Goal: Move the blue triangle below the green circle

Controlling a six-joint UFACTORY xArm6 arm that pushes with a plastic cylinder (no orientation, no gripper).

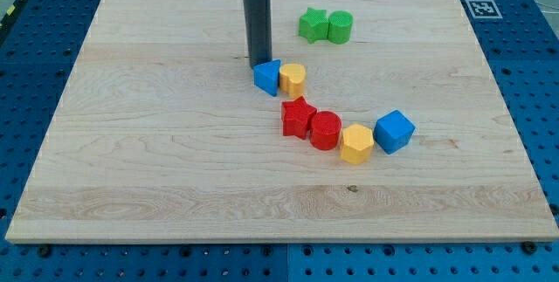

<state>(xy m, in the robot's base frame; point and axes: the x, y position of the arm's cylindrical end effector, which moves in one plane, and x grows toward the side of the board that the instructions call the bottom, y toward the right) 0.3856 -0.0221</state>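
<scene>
The blue triangle (267,77) sat near the board's middle, touching a yellow block (293,79) on its right — my tip (259,63) pressed at its upper-left edge. The green circle (341,27) stood toward the view's top right, touching a green star (313,25). No legible writing showed — only a square marker (483,8) beside the wooden board (131,142).

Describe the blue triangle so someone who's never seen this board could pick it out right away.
On the wooden board, find the dark rod coming down from the view's top; my tip ends just above the blue triangle. It touches a yellow block on its right. The other blue block, a cube, sits far lower right.
</scene>
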